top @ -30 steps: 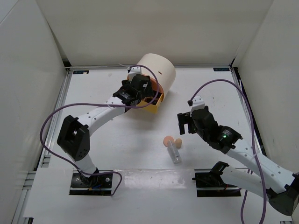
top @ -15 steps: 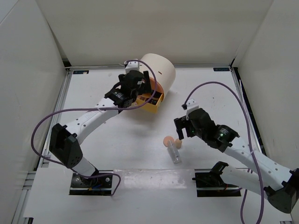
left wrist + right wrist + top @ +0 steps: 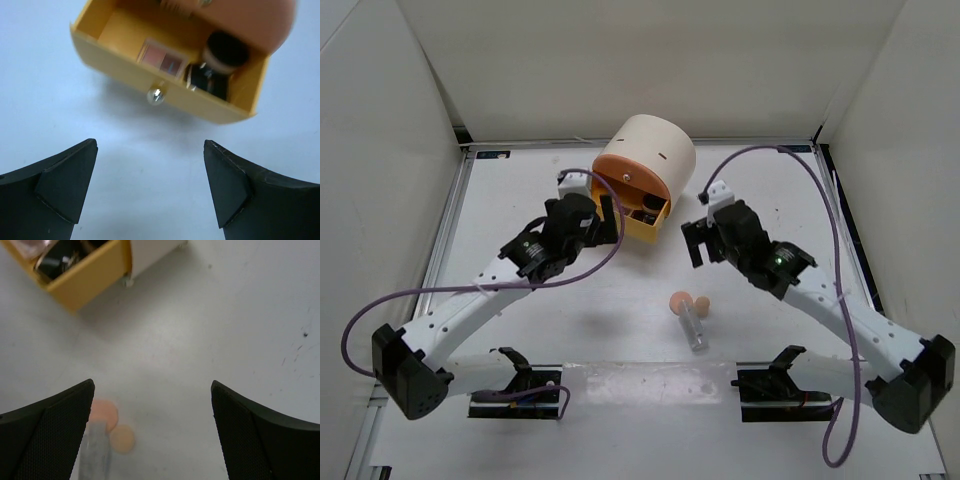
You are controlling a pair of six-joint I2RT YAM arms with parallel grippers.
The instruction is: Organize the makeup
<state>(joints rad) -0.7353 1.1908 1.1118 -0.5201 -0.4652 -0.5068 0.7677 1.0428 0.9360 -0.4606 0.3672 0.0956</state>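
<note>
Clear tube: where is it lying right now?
In the top external view, the clear tube lies right of centre on the table, just on the near side of the two peach sponges.

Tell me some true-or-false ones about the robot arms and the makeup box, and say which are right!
1. The orange-yellow drawer stands open. True.
2. The left gripper holds the small silver knob. False: it is open, away from the knob, and holds nothing.
3. Two peach round sponges lie beside the clear plastic tube. True.
4. The right gripper is shut on a sponge. False: it is open and empty.
5. The drawer is empty. False: a pink palette and a round dark compact are inside.
</note>
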